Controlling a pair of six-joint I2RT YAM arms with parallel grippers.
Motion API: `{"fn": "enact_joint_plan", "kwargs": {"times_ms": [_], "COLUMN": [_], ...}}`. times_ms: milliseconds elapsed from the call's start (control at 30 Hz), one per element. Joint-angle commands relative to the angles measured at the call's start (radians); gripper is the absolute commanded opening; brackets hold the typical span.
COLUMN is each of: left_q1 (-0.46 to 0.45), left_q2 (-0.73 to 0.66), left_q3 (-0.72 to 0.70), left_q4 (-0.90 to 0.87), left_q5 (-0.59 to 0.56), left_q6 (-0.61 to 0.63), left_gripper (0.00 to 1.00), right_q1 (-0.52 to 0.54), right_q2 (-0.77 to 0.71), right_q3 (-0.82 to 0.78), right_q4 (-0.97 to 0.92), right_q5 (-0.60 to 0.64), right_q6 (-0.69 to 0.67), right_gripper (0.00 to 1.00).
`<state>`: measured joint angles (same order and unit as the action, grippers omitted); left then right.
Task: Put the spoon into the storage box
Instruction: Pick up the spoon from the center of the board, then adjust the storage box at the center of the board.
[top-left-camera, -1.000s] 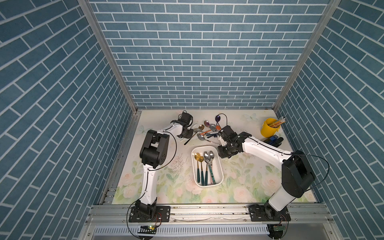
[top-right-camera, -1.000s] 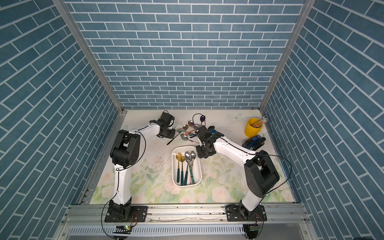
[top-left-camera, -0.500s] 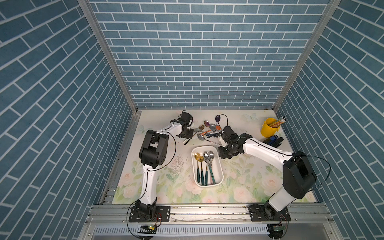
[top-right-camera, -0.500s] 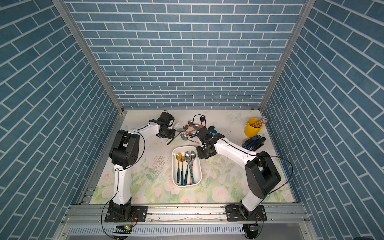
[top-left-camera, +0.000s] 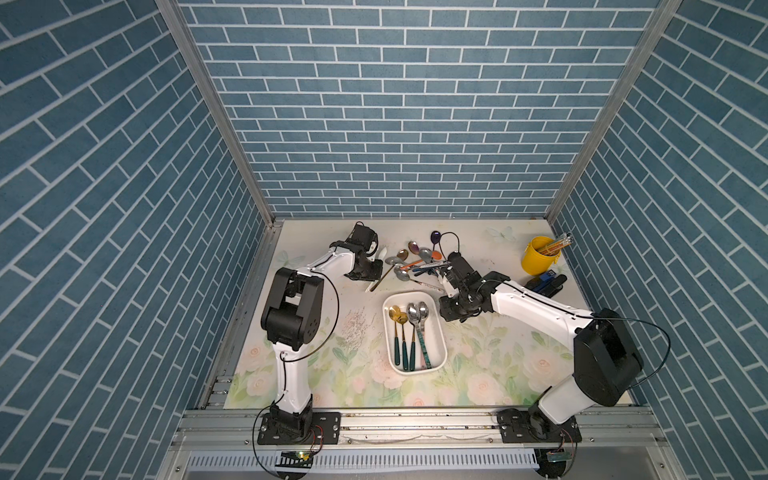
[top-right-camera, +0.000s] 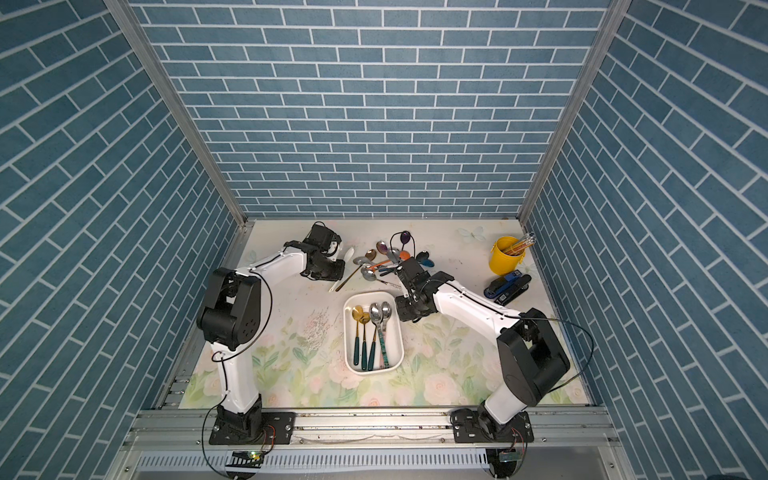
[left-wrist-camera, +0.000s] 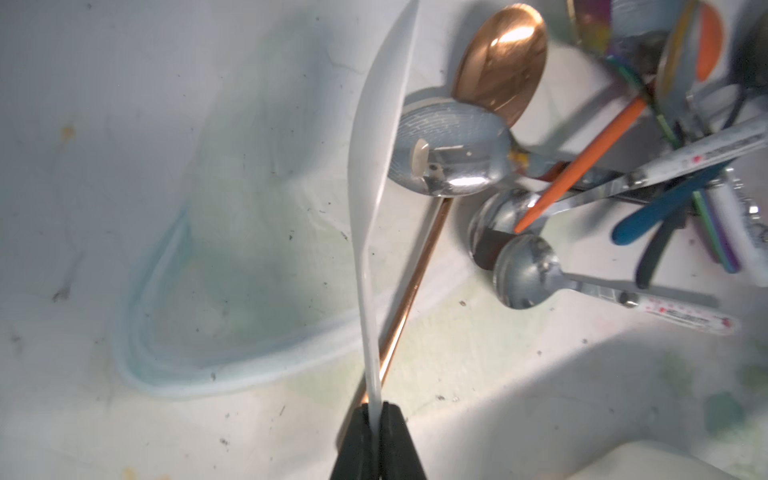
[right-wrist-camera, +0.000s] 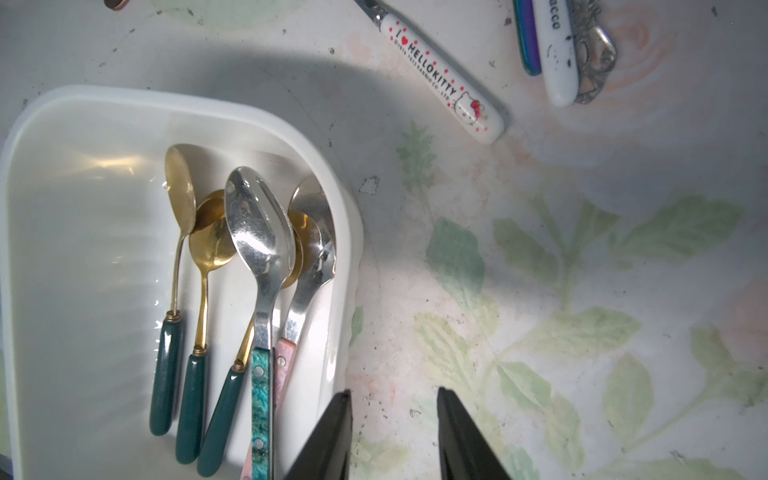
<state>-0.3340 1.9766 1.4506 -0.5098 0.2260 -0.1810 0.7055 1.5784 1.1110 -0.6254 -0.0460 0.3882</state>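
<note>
Left claw (left-wrist-camera: 375, 412) — tight on white spoon (left-wrist-camera: 380, 124)

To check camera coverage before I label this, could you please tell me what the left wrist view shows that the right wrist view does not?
Left wrist only: the left hand shut on the handle of the white spoon, with the copper spoon lying beside it. Right wrist only: the right hand, open and empty at the edge of the storage box, where five spoons lie. Both: a white red-dotted spoon handle and the floral mat.
</note>
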Motion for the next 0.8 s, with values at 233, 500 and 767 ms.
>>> {"fn": "enact_joint_plan", "kwargs": {"times_ms": [233,500,767], "left_q1": [-0.003,-0.087,-0.23], "left_q2": [-0.285,-0.481,-0.583], "left_q3": [-0.202,-0.411,-0.517], "left_q4": [0.006,0.074,0.128], "left_q5": [0.217,0.238,0.217], "left_q6": [-0.239,-0.403,-0.564], "left_gripper": [0.0,0.0,0.0], "right_q1": [0.002,0.106,0.19], "right_q2": [-0.085,-0.068,-0.059], "right_q3": [-0.139,-0.187,-0.178], "right_q4": [0.042,0.07,0.101], "right_q5": [0.013,0.02,-0.02], "right_q6": [0.082,0.123,0.199], "right_gripper": [0.37,0.36,0.36]}}
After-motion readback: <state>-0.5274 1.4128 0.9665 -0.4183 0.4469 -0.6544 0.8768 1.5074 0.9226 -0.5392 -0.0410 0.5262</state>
